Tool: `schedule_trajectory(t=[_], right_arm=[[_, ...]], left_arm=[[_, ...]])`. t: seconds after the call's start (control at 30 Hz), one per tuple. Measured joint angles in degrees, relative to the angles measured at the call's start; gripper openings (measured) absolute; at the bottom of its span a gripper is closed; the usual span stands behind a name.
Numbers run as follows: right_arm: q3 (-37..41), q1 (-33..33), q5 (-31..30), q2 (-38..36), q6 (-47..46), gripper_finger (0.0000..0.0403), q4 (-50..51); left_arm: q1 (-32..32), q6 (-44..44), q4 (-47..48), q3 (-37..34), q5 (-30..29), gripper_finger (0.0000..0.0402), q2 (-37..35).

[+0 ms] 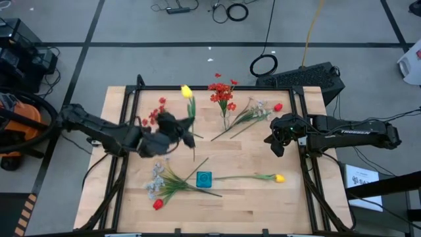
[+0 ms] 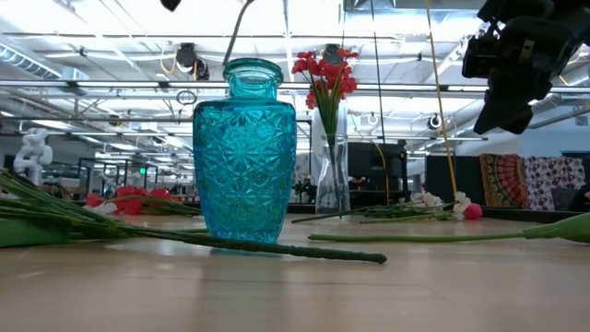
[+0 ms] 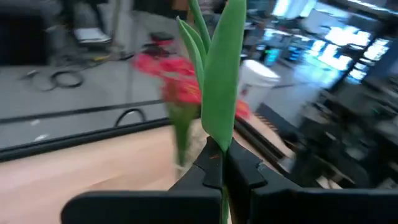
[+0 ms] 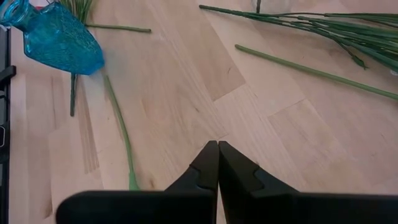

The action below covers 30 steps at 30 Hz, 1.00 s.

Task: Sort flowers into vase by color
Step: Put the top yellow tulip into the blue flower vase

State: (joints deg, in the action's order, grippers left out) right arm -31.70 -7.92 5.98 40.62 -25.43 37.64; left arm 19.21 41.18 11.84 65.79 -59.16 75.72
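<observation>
Above table centre, left gripper (image 3: 219, 163) pinches yellow tulip (image 1: 187, 91) stem, bud beyond fingertips.

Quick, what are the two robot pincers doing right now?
Left pincer: shut on the yellow tulip, gripping its green stem.
Right pincer: shut, holding nothing, above the wooden table.

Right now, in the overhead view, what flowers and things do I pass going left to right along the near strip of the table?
Red bud → pale spray → blue vase → yellow tulip, whose stem points back toward the vase.
</observation>
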Motion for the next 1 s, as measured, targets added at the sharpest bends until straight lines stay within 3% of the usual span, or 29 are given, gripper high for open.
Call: schedule_trajectory(t=[0.17, 0.3, 0.43, 0.77, 1.0], right_arm=[[0.0, 0.04, 0.0, -0.02, -0.37, 0.0, -0.11], [0.0, 0.04, 0.02, -0.02, -1.47, 0.0, -0.14], [0.0, 0.04, 0.04, -0.02, -2.79, 0.0, -0.15], [0.0, 0.05, 0.37, -0.02, -4.11, 0.0, -0.14], [0.0, 0.07, 0.37, -0.02, -5.39, 0.0, -0.14]], left_arm=[[3.82, -16.14, -21.69, -5.04, 3.2, 0.0, 2.79], [4.23, -25.6, -39.35, -8.96, 14.08, 0.0, 4.1], [4.37, -30.82, -49.98, -11.85, 21.21, 0.0, 4.66], [7.23, -33.52, -57.02, -16.86, 21.76, 0.0, 7.0], [7.01, -35.95, -56.36, -16.93, 21.01, 0.0, 8.33]])
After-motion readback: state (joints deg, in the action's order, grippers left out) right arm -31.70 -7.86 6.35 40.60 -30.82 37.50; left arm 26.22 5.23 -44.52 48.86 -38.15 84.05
